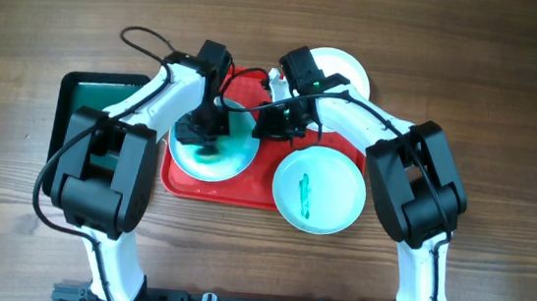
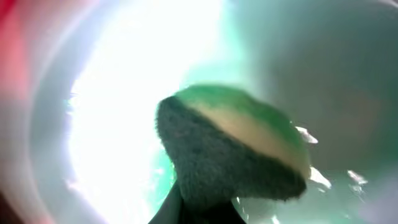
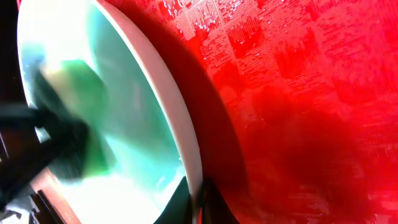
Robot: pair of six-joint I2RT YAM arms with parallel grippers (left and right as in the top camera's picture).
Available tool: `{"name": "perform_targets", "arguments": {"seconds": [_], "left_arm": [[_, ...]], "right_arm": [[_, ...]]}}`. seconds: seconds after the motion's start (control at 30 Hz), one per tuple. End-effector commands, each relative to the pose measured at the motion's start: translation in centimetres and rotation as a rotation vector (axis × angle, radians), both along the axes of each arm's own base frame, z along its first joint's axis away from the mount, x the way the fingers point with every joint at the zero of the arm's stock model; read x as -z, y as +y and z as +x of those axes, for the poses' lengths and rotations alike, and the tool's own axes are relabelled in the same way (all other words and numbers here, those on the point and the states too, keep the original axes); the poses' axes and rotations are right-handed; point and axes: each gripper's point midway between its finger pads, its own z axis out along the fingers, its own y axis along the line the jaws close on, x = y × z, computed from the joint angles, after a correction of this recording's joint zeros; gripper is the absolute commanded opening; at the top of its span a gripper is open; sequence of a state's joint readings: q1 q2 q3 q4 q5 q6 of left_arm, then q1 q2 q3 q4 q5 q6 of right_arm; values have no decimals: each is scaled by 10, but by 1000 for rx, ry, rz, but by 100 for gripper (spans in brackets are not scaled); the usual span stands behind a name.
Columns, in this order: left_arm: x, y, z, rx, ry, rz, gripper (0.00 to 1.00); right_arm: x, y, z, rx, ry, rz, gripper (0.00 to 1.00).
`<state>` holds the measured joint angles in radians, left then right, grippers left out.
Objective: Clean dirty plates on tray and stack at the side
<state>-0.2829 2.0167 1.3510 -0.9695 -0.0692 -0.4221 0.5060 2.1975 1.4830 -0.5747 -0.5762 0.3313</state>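
A white plate [image 1: 231, 159] smeared green lies on the left half of the red tray [image 1: 245, 190]. My left gripper [image 1: 203, 132] is shut on a green-and-yellow sponge [image 2: 236, 149] pressed onto that plate [image 2: 124, 99]. My right gripper [image 1: 263, 122] is shut on the plate's right rim [image 3: 186, 155], over the tray [image 3: 298, 93]. A second plate [image 1: 320, 188] with a green smear overlaps the tray's right edge. A third, plain white plate [image 1: 347, 69] lies over the tray's back right corner, partly hidden by my right arm.
A dark green, black-rimmed tray [image 1: 85, 103] lies to the left of the red tray, partly under my left arm. The wooden table [image 1: 511, 95] surrounds everything.
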Motion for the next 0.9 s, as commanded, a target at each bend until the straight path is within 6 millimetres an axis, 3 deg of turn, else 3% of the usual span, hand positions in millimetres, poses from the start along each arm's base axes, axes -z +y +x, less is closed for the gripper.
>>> {"name": "perform_targets", "arguments": {"seconds": [0.0,0.13,0.2,0.3,0.43,0.6,0.8,0.87], "left_arm": [[1,71,22,-129,-142,391,4],[-3,54,36,-143,-171,300,4],[-14,33,45,-153,-171,183,4],[-37,11,59,-159,-194,60,4],[-77,6,73,-163,-255,30,4],[-121,18,75,-186,-309,18,4],[-126,49,58,-197,-244,50,4],[-125,61,53,-224,-219,60,4]], "right_arm": [[18,-7,-3,-5,20,-34,4],[18,-7,-3,-5,21,-34,4],[18,-7,-3,-5,21,-34,4],[18,-7,-3,-4,21,-34,4],[18,-7,-4,-5,24,-36,4],[18,-8,-4,-5,27,-38,4],[21,-6,-8,10,36,-70,6],[23,-1,-15,-6,36,-88,17]]}}
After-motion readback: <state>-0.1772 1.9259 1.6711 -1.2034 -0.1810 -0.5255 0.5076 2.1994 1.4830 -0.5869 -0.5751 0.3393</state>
